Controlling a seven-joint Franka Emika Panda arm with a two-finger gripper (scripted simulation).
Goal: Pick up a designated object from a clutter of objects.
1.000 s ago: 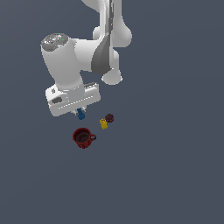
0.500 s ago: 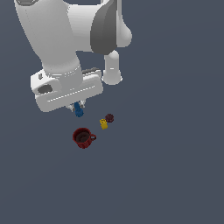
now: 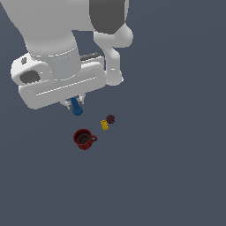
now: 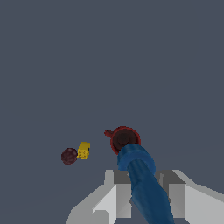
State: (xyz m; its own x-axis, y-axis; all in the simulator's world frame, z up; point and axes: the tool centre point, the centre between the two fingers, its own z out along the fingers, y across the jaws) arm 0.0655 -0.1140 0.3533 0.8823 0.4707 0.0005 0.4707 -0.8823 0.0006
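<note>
Holding the blue peg (image 4: pixel 142 183) between our gripper (image 3: pixel 76 104) fingers left of centre in the exterior view, we judge the pick nearly done; mug (image 3: pixel 83 138), yellow block (image 3: pixel 104 125), maroon piece (image 3: pixel 110 118) lie below.

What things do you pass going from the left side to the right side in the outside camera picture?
Blue peg held between the fingers, then red mug, then yellow block, then maroon round piece.

You get flat, even simulator light on both views; no cast shadows, no glare; edges look coarse and pixelated; the arm (image 3: pixel 57 57) shows soft shading only.
</note>
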